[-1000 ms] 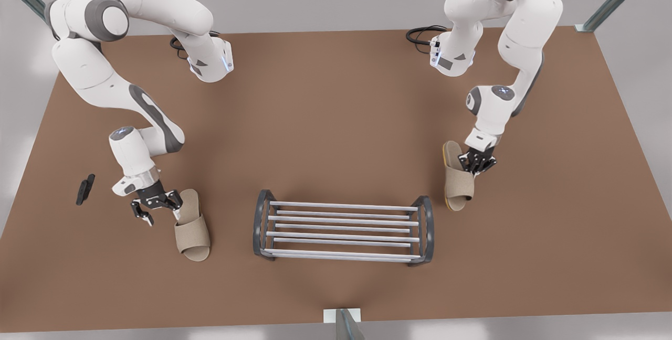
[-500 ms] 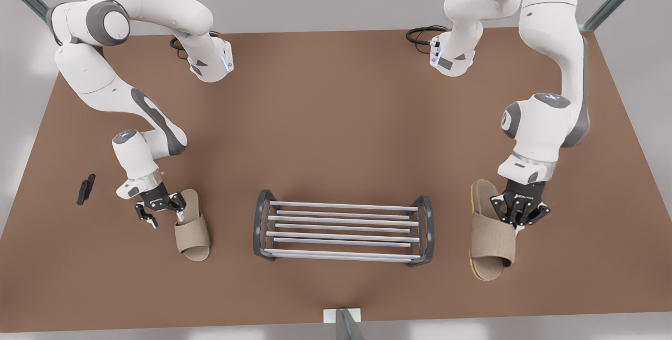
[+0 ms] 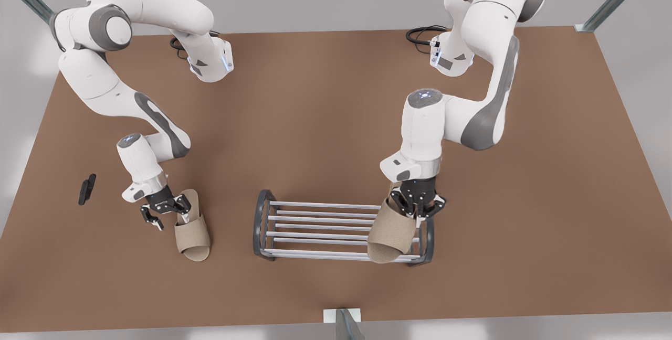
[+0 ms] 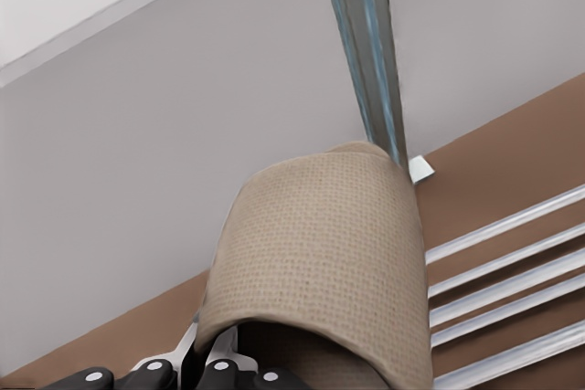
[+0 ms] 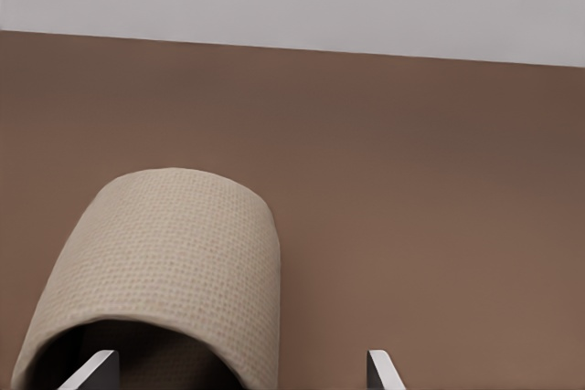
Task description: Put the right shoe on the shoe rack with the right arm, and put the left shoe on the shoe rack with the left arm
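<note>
Beige slippers number two: the left gripper [image 3: 417,204] pinches the left shoe [image 3: 391,231] over the one rack's [image 3: 265,219] right end, lower centre, while the right gripper [image 3: 164,208], fingers spread, straddles the right shoe [image 3: 192,227] on the table [image 3: 325,119], lower left.

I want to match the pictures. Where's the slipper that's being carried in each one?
Front view: the left shoe hangs over the shoe rack, at the front view's right end.
Left wrist view: mid-picture, rack bars beside it.
Right wrist view: that's the right shoe, on the table.
Shared landmark: the rack's silver bars.
</note>
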Robot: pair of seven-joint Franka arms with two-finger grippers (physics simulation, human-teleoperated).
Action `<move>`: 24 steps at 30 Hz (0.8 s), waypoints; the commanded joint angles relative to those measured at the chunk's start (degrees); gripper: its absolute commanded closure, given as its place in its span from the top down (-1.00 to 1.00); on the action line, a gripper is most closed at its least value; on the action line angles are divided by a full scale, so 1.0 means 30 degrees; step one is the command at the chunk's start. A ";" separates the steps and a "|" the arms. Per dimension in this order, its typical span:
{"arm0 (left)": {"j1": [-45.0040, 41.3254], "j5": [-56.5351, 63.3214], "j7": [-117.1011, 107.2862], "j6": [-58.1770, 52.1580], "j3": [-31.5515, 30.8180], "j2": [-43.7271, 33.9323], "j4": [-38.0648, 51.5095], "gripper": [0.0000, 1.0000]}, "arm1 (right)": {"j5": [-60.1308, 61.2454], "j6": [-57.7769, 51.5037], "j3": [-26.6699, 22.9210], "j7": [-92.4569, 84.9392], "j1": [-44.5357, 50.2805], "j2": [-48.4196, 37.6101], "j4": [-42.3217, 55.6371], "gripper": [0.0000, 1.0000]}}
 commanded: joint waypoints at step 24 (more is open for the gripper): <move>-0.3847 0.4959 -1.3479 -0.2199 0.2839 0.2927 0.1525 -0.57 | 0.0580 -0.0015 0.0006 0.0001 0.0699 0.0683 0.0721 1.00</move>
